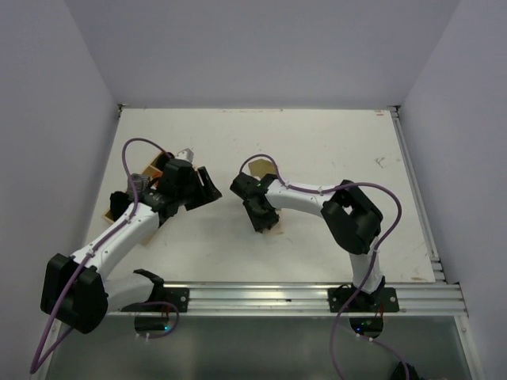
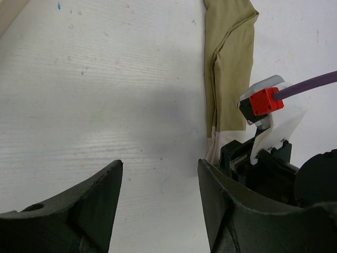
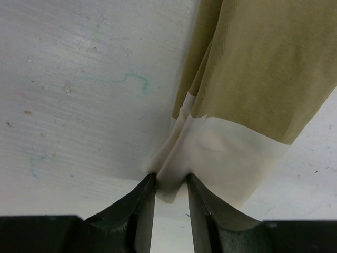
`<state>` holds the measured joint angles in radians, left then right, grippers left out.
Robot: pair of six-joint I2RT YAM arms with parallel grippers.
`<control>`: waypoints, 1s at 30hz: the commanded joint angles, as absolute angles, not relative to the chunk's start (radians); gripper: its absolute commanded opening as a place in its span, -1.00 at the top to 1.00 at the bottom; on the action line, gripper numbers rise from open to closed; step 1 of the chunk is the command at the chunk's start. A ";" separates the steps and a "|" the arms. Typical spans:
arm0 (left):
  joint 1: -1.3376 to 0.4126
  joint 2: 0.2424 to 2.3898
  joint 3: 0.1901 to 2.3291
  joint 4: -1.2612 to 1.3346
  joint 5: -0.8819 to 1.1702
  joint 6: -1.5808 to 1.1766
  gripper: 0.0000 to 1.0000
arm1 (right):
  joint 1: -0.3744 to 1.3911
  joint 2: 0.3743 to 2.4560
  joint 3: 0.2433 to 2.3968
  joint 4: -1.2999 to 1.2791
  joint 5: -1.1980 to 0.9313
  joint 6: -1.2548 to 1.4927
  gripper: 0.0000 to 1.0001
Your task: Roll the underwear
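So the underwear (image 3: 263, 68) is sitting around the middle of the bench (image 1: 333, 150), folded up into a long narrow strip, olive-khaki for most of it with a pale cream band across one end. The right gripper (image 3: 169, 182) is down on that cream end and is closing its two fingers on a bunched-up bit of the band's edge, with the rest of the cloth lying flat on the bench past the fingertips. The left gripper (image 2: 160, 166) is off to the left of the strip, not touching it, and its fingers are spread wide with only bare white bench between them. From the left wrist view you also get a red plug (image 2: 263, 101) with a purple cable (image 2: 310, 84) on the right arm, right next to the cloth.
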<state>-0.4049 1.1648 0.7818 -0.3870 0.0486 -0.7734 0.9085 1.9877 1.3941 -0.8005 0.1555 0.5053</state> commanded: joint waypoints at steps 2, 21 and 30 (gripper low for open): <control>-0.394 1.183 0.788 -0.367 0.052 -0.756 -0.25 | 0.919 2.011 1.388 -0.799 0.186 0.523 0.36; -0.396 1.311 0.494 0.173 0.489 -1.032 -0.21 | 0.916 1.914 1.365 -0.758 0.069 0.548 1.00; -0.466 1.499 0.480 0.383 0.503 -1.130 -0.25 | 0.914 1.873 1.324 -0.729 0.048 0.575 1.00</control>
